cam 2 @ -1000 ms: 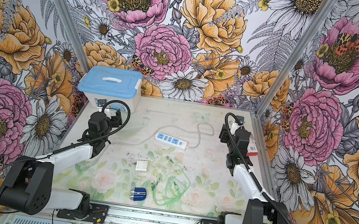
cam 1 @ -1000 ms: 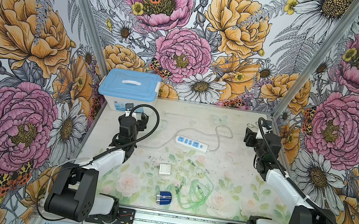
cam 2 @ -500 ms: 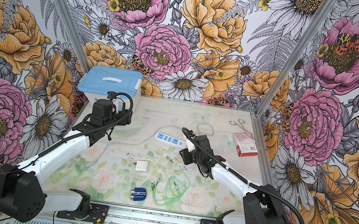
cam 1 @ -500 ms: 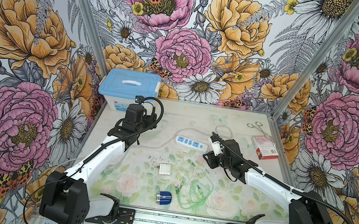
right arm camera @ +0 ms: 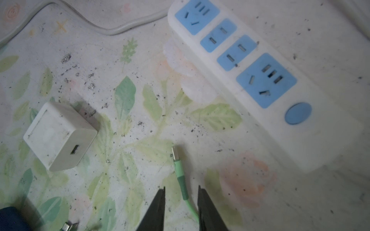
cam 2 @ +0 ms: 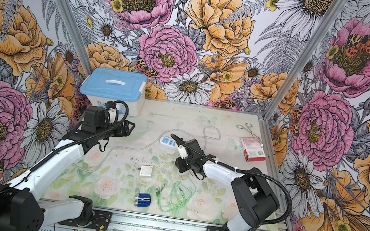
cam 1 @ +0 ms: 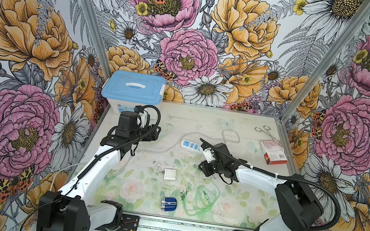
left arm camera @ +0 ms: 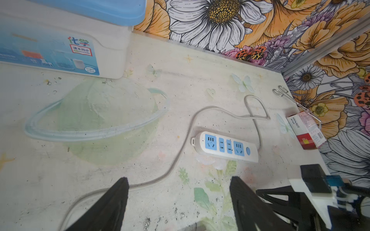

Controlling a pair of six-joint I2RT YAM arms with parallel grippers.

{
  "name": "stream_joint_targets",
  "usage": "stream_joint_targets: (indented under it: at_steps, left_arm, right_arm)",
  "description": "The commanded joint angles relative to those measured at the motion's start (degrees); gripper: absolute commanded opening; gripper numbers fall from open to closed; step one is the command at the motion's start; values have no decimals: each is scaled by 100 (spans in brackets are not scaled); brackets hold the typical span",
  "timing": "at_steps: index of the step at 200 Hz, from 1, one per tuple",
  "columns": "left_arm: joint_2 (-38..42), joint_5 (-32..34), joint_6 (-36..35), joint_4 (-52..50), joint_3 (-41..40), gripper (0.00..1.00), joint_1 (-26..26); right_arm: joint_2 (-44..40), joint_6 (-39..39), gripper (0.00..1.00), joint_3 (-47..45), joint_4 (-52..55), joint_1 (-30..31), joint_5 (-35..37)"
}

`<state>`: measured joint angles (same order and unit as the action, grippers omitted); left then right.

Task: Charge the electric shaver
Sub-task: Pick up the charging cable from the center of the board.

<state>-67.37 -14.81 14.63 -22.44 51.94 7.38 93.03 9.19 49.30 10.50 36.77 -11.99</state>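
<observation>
Electric shaver: lies untouched near the desk's front edge, about midway along, with the green cable coiled just beside it.

Top views: right gripper is low over mid-desk by the power strip. Left gripper is nearer the back-left corner.

Left wrist view: jaws wide, nothing between them.

Right wrist view: jaws narrow, straddling the cable behind its USB plug, not visibly pinching. Close on the stiff collar, keep the plug level, then aim for the charger cube port.
</observation>
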Motion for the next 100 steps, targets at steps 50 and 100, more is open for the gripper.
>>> stream_joint_targets:
  at_steps: [50, 100]
  left_arm:
    - [-53, -455, -83, -27, 19, 82, -87]
    - [-85, -488, -101, -33, 22, 82, -118]
  right_arm:
    - [576, -45, 24, 323, -56, 240, 359]
    - [859, -81, 21, 437, -57, 373, 584]
